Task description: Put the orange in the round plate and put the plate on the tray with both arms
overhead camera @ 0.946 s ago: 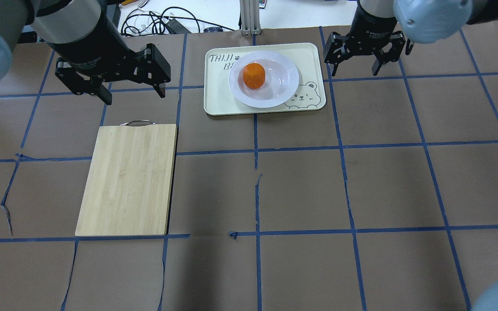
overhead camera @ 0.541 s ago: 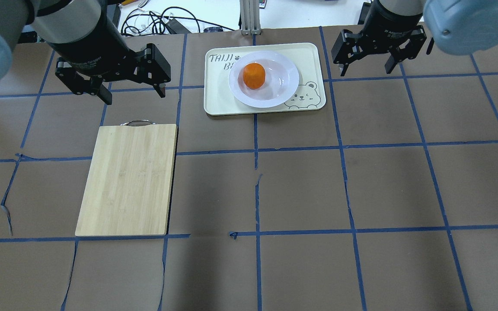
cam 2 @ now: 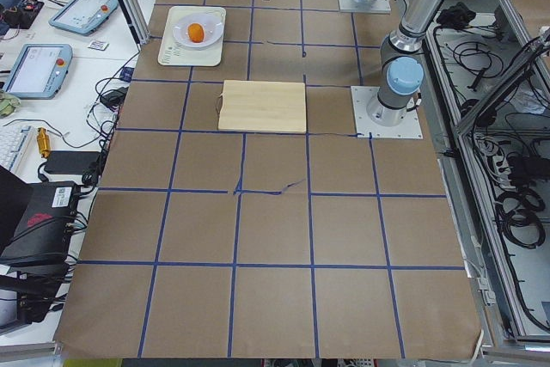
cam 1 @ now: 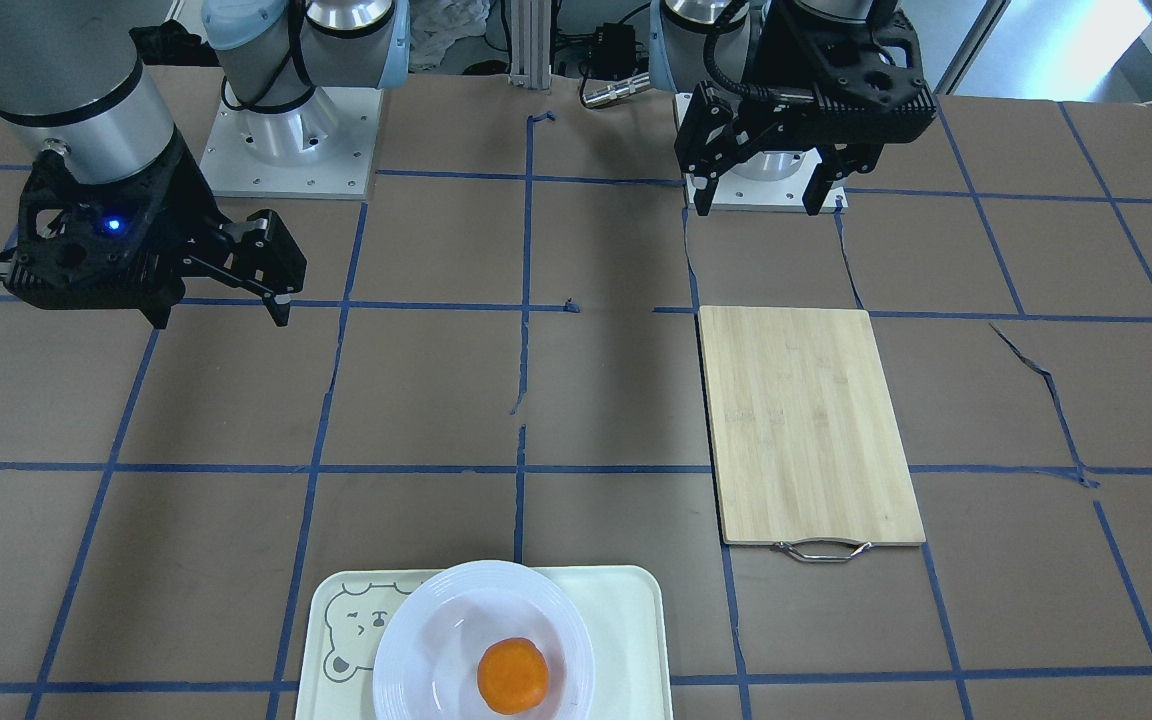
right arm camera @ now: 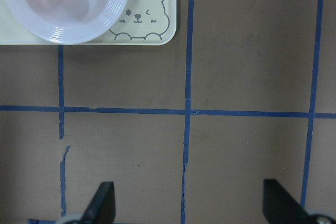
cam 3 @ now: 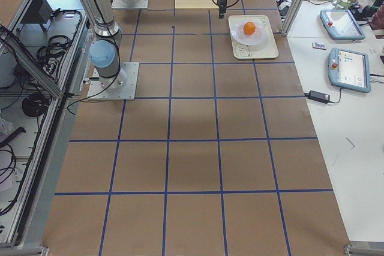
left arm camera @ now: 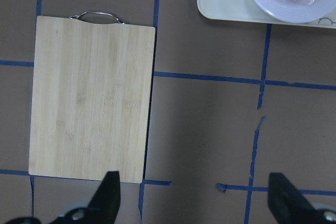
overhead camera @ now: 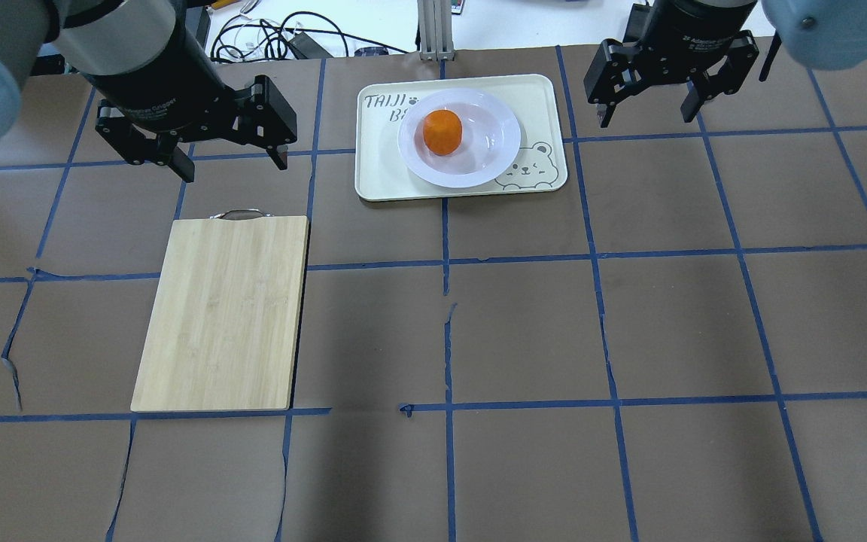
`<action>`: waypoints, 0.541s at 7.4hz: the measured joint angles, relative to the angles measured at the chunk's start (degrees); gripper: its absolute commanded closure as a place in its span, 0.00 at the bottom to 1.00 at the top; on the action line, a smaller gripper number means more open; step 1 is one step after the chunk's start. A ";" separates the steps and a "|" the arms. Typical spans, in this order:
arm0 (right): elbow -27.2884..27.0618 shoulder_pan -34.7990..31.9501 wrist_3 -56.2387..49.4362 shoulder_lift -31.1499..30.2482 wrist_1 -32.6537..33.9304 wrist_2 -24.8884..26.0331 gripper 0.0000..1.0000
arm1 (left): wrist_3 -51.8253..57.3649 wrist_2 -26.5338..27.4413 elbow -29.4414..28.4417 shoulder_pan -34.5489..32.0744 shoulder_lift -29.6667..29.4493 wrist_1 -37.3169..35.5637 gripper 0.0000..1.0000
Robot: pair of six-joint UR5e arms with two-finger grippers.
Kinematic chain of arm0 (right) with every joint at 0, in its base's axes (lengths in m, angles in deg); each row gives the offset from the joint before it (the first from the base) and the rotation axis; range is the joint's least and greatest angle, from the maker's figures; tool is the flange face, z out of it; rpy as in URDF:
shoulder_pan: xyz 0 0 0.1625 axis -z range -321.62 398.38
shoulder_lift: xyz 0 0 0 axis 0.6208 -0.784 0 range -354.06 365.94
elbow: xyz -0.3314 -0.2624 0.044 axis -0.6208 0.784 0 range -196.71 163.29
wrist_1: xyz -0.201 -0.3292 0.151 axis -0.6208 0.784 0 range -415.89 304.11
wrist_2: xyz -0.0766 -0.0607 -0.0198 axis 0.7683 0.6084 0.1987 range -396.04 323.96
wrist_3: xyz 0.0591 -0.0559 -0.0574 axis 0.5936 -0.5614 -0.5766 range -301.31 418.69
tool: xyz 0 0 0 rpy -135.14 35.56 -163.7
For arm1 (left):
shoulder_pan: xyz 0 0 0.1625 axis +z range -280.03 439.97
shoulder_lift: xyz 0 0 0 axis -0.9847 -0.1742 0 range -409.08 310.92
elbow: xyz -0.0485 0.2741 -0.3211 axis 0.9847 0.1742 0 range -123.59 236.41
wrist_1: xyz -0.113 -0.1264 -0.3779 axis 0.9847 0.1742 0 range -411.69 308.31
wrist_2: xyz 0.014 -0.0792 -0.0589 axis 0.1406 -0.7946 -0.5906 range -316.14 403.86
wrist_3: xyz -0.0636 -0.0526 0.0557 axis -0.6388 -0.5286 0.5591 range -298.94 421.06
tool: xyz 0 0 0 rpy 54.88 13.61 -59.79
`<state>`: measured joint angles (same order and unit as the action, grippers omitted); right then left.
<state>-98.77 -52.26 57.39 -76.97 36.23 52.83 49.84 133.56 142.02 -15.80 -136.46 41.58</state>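
**A:** What takes up the most room?

**B:** The brown worktop (overhead camera: pixel 524 331), crossed by blue tape lines (overhead camera: pixel 667 255). It spreads out under both claws. Neither claw touches it; both hang well above it.

**A:** Next in size?

**B:** The bamboo cutting board (overhead camera: pixel 223 312). It lies flat below the left claw (overhead camera: pixel 232 169), as that claw's wrist camera shows. Its metal handle (overhead camera: pixel 238 214) is on the end farther from the robot.

**A:** And the tray?

**B:** The tray (overhead camera: pixel 381 173) lies between the two claws in the overhead view. It sits forward and to the right of the left claw, and forward and to the left of the right claw (overhead camera: pixel 645 118). Its bear drawing (overhead camera: pixel 531 167) is in the corner on the right claw's side. Both claws are apart from it.

**A:** How do the claws stand?

**B:** Both are spread wide with nothing between their fingers. Each wrist view shows the two fingertips far apart, with bare worktop between them.

**A:** The plate?

**B:** The round plate (overhead camera: pixel 490 139) rests on the tray, about midway along it. Its rim covers part of the lettering and just reaches the bear.

**A:** And the smallest thing?

**B:** The orange (overhead camera: pixel 442 132) sits in the plate's well, off centre on the left claw's side. Neither claw is touching it.
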 measured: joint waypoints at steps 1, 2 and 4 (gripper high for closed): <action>-0.03 -0.03 -0.02 -0.02 0.06 -0.01 0.00 | -0.02 0.02 0.00 -0.03 0.01 0.04 0.00; 0.12 -0.05 -0.02 0.00 0.14 -0.06 0.00 | -0.02 0.03 0.00 -0.03 0.01 0.06 0.00; 0.35 -0.06 -0.01 0.02 0.23 -0.09 0.00 | 0.03 0.03 0.00 -0.04 0.02 0.07 0.00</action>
<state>-98.42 -52.32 57.39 -76.95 36.47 52.74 49.87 133.59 142.02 -15.84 -136.44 41.64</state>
